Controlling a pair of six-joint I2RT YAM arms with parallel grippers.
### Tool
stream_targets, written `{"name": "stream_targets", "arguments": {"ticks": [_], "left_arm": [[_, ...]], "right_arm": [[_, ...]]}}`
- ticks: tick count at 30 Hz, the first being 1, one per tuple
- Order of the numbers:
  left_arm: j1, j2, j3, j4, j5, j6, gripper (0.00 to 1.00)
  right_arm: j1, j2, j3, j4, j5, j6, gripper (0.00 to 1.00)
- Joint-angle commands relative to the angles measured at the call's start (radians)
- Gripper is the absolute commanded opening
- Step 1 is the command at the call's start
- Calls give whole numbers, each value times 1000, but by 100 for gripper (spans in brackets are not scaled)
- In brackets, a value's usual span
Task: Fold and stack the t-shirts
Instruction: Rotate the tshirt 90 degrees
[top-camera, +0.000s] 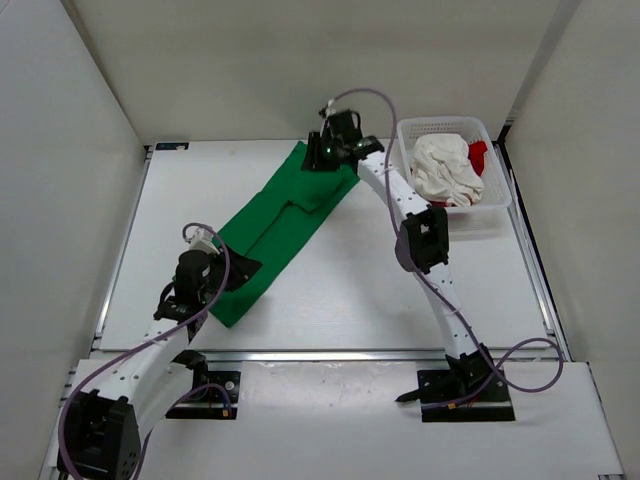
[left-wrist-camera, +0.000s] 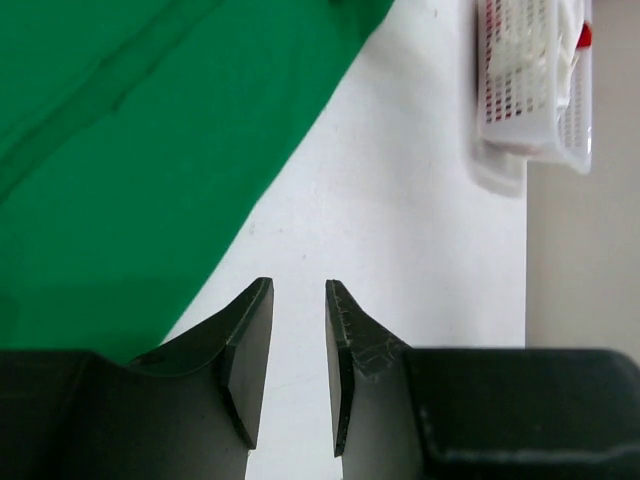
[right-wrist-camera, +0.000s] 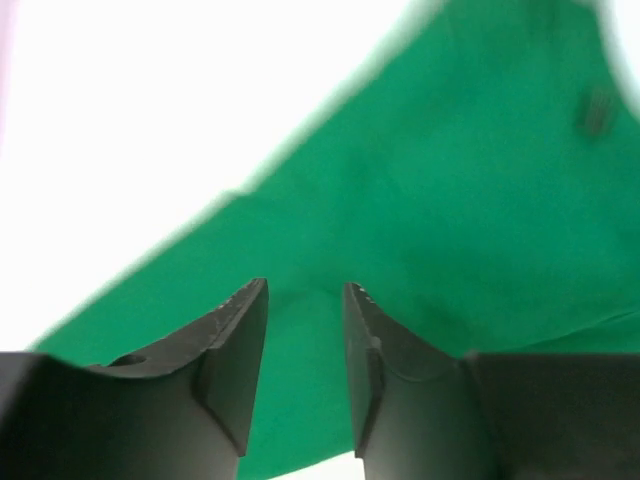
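One soft green t-shirt forms a long folded strip.

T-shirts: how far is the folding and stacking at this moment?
Done: the green shirt lies on the table, folded lengthwise into a long strip. In hand: the left gripper by its near end and the right gripper over its far end are both open, holding nothing. Left: folding the strip shorter; the white shirt and red shirt lie crumpled in the basket, and no stack exists yet.
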Motion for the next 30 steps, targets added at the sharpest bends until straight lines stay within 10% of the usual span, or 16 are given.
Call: {"name": "stream_targets", "arguments": {"ticks": [1, 10, 19, 30], "left_arm": [[-51, -8, -33, -28, -20, -6, 39], [-13, -54, -36, -79, 0, 31, 39], [26, -100, -43, -81, 45, 38, 40], [64, -140, 29, -156, 36, 77, 41]], "right_arm": [[11, -202, 222, -188, -15, -93, 35], [312, -400, -137, -455, 438, -191, 13], [338, -1126, -1394, 460, 252, 37, 33], [464, -736, -1495, 892, 138, 359, 39]]}}
